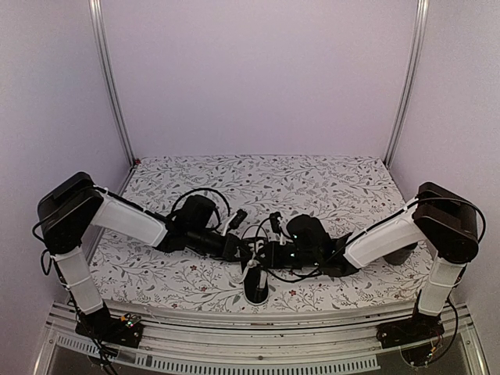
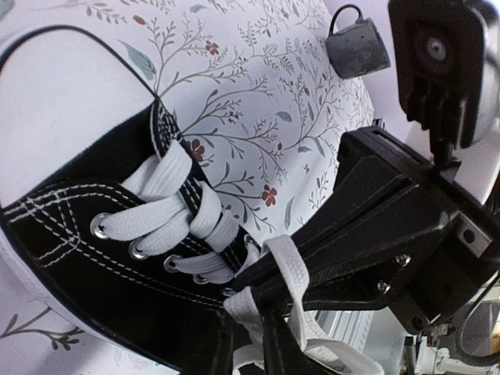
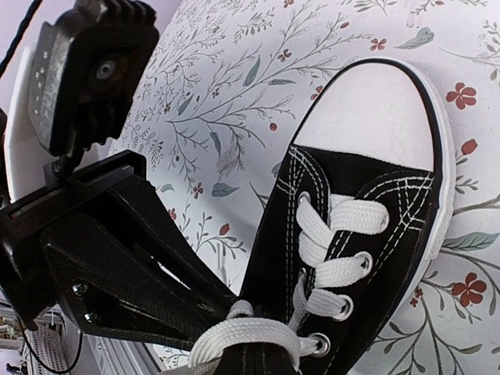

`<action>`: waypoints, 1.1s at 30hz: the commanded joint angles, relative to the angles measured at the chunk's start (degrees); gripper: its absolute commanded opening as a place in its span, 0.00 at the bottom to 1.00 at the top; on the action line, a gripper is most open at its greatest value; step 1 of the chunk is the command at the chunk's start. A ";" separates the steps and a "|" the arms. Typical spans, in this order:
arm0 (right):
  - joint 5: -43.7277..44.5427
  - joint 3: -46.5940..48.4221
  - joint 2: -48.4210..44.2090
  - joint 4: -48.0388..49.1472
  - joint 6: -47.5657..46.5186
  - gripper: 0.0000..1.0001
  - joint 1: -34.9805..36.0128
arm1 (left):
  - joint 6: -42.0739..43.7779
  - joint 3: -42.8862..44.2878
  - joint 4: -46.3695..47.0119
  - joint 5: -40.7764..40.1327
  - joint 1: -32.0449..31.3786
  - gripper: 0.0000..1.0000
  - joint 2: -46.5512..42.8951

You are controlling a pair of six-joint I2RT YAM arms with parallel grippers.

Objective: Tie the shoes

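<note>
The black sneaker (image 1: pixel 256 287) with white laces and toe cap lies near the table's front edge, toe toward the arms. It also shows in the left wrist view (image 2: pixel 86 226) and the right wrist view (image 3: pixel 367 180). My left gripper (image 1: pixel 244 248) and right gripper (image 1: pixel 273 251) meet just above its top eyelets. In the left wrist view my left gripper (image 2: pixel 277 336) is closing on a white lace (image 2: pixel 293 269) that wraps over a black finger. In the right wrist view my right gripper (image 3: pixel 254 363) is shut on a lace (image 3: pixel 258 334) looped across it. The fingertips are mostly hidden.
A dark grey mug (image 2: pixel 358 48) lies on the floral tablecloth (image 1: pixel 328 183) at the right, partly behind the right arm (image 1: pixel 403 254). Each wrist view is crowded by the other arm's gripper body (image 2: pixel 391 226) (image 3: pixel 117 266). White walls enclose the table.
</note>
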 commanded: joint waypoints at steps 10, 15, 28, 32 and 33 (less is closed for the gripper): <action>-1.40 -1.39 -1.36 2.13 0.98 0.02 0.21 | -0.30 -2.02 2.10 -1.03 0.42 0.00 -1.00; -0.55 -1.98 -2.59 -0.15 1.16 0.03 0.24 | -0.09 -2.93 2.11 -3.17 0.53 0.00 -2.55; -0.72 -7.02 -9.10 -2.32 0.48 0.31 0.26 | 0.22 -3.70 2.12 -4.99 0.76 0.00 -4.36; 0.65 -8.10 -12.47 -2.99 -2.33 0.41 0.54 | -0.01 -3.72 2.28 -4.79 0.82 0.00 -4.19; 1.09 -8.07 -13.19 -3.42 -3.16 0.43 0.79 | -0.10 -3.64 2.28 -4.73 0.80 0.00 -4.18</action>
